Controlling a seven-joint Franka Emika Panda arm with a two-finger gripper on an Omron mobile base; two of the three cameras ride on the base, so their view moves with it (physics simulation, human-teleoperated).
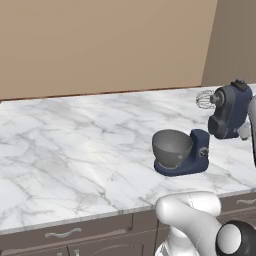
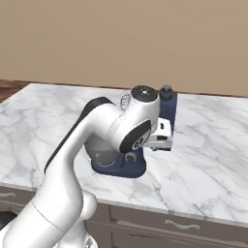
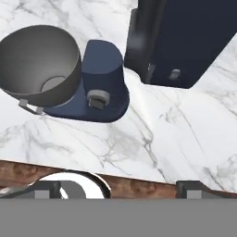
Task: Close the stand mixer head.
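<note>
Jaws are parted and empty: in the hand view the two dark fingertips stand wide apart at the bottom edge, with brown floor and part of the white robot base between them. Gripper sits high, behind and beside the stand mixer head, looking down past it onto the bench. Relative to the jaws, the head lies ahead and to the upper right of the hand view, close in, its dark navy underside showing. The navy base and the grey metal bowl lie ahead and to the left, lower down. In the left base view the head is tilted back on its hinge, well apart from the bowl; its long axis runs from the lower rear upward to the wire whisk, which points up and away from the jaws toward the open bench. A small knob tops the housing. Judgement: closing calls for a downward push on the raised front of the head, so the jaws must first come over its top. Risk: pressing near the hinge would turn it little and might shift the base.
</note>
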